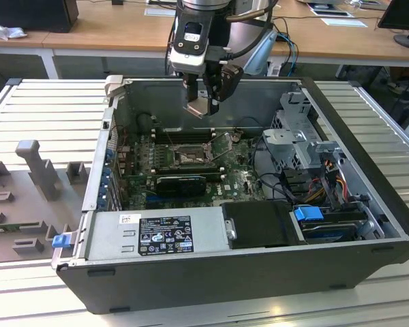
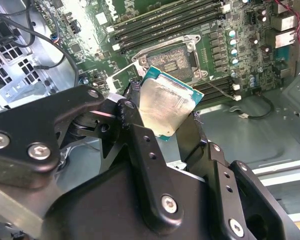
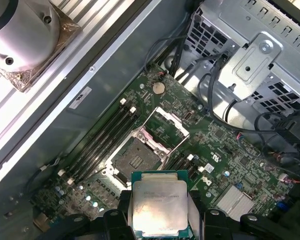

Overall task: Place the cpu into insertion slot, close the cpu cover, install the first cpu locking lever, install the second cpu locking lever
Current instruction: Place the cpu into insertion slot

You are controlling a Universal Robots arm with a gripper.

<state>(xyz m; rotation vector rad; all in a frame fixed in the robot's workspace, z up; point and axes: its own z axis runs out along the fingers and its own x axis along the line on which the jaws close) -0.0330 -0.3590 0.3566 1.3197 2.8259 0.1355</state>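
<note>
Exterior view: the gripper (image 1: 203,103) hangs inside the open computer case (image 1: 368,225), above the green motherboard (image 1: 242,180), with the cpu (image 1: 198,107) pinched at its tip. Second wrist view: two black fingers (image 2: 136,131) are clamped on opposite edges of the cpu (image 2: 167,106), spread no wider than the chip itself. The chip's silvery metal face is turned toward the camera, a thin green border shows round it, and the chip sits tilted in the grip. First wrist view: one finger (image 3: 121,212) sits at each side of the cpu (image 3: 157,207), and the chip is held clear above the board, touching nothing else. The insertion slot (image 3: 136,161) lies beneath and just beyond the chip, uncovered, with its dark contact field visible inside the metal rim. The cpu cover (image 3: 168,121) is swung up off the slot, on the side toward the drive cage (image 3: 262,55). Long black memory slots (image 3: 102,140) run along two opposite sides of the slot.
</note>
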